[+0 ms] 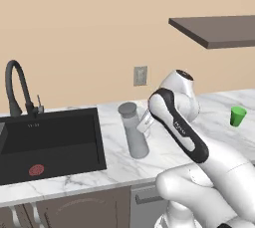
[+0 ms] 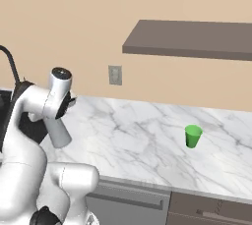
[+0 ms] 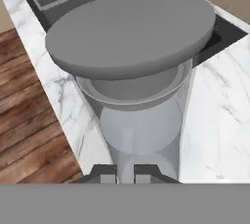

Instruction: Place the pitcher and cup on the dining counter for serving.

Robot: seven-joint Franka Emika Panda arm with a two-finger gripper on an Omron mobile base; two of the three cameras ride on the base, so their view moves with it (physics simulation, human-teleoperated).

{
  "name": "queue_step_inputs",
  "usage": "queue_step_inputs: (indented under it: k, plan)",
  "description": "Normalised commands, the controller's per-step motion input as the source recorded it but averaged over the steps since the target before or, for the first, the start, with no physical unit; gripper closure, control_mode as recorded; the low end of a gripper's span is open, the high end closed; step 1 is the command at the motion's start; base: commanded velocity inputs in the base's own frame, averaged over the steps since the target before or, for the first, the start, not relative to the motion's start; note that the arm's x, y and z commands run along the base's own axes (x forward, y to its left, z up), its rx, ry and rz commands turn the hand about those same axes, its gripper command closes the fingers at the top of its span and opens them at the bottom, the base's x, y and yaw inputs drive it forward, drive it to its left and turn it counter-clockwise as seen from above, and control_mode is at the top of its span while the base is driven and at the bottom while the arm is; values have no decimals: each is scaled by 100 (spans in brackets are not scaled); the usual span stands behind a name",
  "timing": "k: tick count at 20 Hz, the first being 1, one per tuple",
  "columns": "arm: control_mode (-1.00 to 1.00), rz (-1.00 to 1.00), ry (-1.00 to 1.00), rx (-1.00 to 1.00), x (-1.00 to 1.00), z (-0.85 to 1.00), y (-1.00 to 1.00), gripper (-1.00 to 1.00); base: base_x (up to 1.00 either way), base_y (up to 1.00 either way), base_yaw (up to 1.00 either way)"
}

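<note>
The pitcher [image 1: 135, 138] is a tall grey translucent cylinder with a darker lid. It is tipped to the left on the marble kitchen worktop [image 1: 211, 110], just right of the sink. It also shows beside my arm [image 2: 60, 135] and close up in the hand view [image 3: 141, 120], lid uppermost. My gripper [image 1: 144, 122] sits right against the pitcher's right side, below the lid. In the hand view my gripper [image 3: 126, 175] has its tips close together in front of the pitcher's lower wall, with nothing between them. The small green cup [image 1: 237, 116] [image 2: 193, 136] stands upright far to the right. The dining counter is out of view.
A black sink [image 1: 50, 142] with a black faucet [image 1: 17, 87] lies left of the pitcher. A dark shelf [image 2: 192, 40] hangs on the wall above the cup. A wall outlet [image 1: 140, 75] sits behind the pitcher. Wooden floor [image 3: 29, 120] shows below the worktop's edge.
</note>
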Motion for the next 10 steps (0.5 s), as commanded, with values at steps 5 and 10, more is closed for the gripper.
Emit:
queue_step_inputs:
  k: [5, 10]
  plan:
    - [-100, 0, -18, 32, -52, 41, -20, 100, 0, 0, 0]
    - [-100, 0, -18, 35, -48, 50, -20, 100, 0, 0, 0]
